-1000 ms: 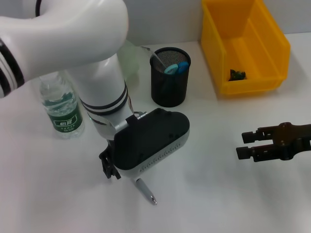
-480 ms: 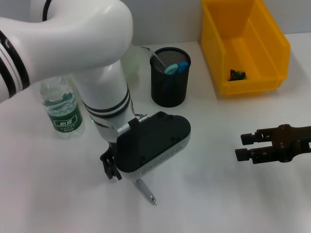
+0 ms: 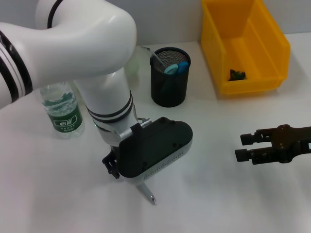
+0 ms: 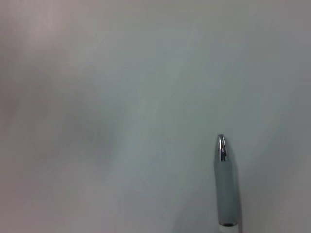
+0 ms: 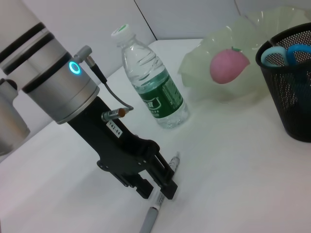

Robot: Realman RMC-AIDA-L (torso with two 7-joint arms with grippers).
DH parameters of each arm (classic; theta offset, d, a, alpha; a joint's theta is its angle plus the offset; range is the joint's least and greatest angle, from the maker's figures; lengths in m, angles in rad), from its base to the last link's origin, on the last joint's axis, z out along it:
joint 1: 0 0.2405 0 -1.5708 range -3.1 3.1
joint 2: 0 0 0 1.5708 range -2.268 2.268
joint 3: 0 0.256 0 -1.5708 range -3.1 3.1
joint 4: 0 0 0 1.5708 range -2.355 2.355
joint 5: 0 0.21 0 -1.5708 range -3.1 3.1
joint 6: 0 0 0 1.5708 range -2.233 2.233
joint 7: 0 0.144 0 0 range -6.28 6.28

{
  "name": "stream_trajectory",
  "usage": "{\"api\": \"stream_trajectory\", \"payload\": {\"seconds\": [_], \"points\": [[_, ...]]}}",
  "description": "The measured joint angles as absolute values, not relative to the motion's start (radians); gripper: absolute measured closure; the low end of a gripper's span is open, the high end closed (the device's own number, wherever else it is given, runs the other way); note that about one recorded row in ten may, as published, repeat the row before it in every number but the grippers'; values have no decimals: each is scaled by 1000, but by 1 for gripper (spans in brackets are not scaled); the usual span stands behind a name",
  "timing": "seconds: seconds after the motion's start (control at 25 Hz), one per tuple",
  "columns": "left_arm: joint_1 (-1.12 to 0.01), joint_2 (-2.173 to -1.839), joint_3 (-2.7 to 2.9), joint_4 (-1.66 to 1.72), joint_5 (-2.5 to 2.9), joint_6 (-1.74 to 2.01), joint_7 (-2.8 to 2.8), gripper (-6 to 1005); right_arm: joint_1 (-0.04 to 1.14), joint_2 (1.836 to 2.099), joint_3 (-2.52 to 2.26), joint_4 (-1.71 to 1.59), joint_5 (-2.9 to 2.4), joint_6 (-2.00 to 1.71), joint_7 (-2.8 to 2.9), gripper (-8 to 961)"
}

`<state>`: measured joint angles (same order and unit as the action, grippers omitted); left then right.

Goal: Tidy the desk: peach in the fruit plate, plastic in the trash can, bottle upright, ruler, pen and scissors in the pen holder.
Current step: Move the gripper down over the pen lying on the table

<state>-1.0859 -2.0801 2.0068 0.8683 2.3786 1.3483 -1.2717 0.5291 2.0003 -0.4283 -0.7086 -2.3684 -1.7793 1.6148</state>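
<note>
Head view: left claw (image 3: 111, 168) has sunk lower and nearer over the pen (image 3: 147, 193), which has not moved on the tabletop (image 3: 218, 194).

Right wrist view shows the left claw straddling the pen's middle, the pen lying flat and poking out on both sides; whether it has closed on it cannot be told, so I judge the pick-up to be only just starting. The right claw (image 3: 243, 146) waits spread wide and empty, well apart. The bottle (image 3: 62, 109) already stands upright, and the pen holder (image 3: 169, 85) has the scissors (image 3: 176, 68) in it. The bottle's green label carries white writing, unreadable; a small sticker on the left claw reads something like "142-04" (not certain).
</note>
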Motion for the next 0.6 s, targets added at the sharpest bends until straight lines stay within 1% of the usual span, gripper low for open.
{"api": "stream_trajectory", "payload": {"seconds": [0.4,0.6], "points": [[-1095,-2080,2014,853,2373,1335,-1276,494,530,2002,-429,-709,-2368,-1779,1614,224],[-1101,-2080,2033,848,2368,1326,-1291,549,532,2002,-430,-709,-2368,-1779,1613,223]]}}
